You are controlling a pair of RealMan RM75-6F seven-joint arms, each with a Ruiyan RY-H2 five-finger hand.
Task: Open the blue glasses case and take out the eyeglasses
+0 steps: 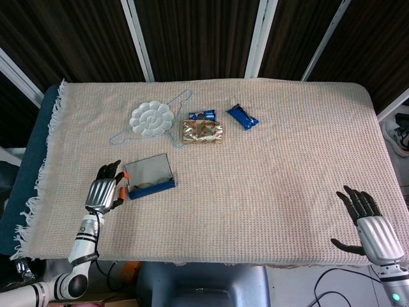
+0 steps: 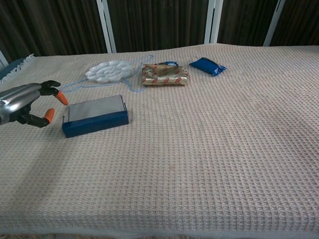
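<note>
The left hand (image 2: 27,102) hovers just beside the near-left end of the blue glasses case (image 1: 150,176), apart from it, its orange-tipped fingers (image 2: 61,96) loosely spread and holding nothing. The case lies flat on the woven cloth of the desk (image 1: 275,160), and from above it looks open, with a grey inner face turned up and what may be the eyeglasses as a faint shape along the blue front wall; the frames are too small to be sure of that. Beyond the case lie a white paint palette (image 1: 151,118), a thin blue clothes hanger (image 1: 179,99) partly under it, a gold snack packet (image 1: 203,131) and a blue packet (image 1: 243,117), all well apart from the hand. The right hand (image 1: 370,224) hovers far off over the near-right corner of the desk, fingers spread and empty. The likeliest trouble from here is the light case sliding or turning on the cloth if the fingers push its end rather than reach inside, since nothing steadies it. A grab from the side could also tip the lid shut again or snag the weave.
</note>
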